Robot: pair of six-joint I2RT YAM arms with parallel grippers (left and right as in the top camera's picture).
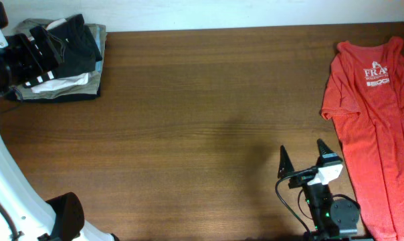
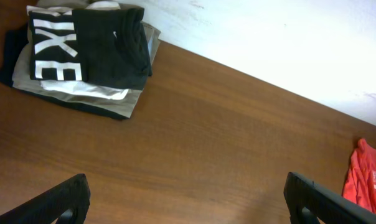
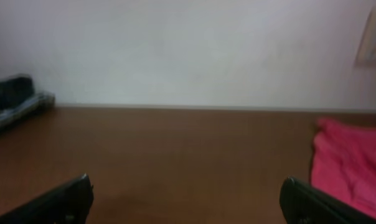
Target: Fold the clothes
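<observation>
Left gripper (image 2: 187, 182) is standing wide and holding nothing, its fingers (image 2: 70, 196) showing at the bottom corners of the wrist view with bare table (image 2: 225, 137) between them. Right gripper (image 1: 301, 145) is likewise gaping wide and empty, sitting at the near right of the table and pointing toward the far wall (image 3: 188, 50). Black top (image 2: 91, 46) is lying folded at the far left corner, white block letters facing up, resting on a stack (image 2: 113, 102) of white and khaki garments. In the overhead view the left arm (image 1: 1, 67) is overlapping that stack, while the left wrist view is showing the fingers apart from it. Red shirt (image 1: 376, 127) is lying spread flat along the right edge, just beside the right gripper; they are not touching.
</observation>
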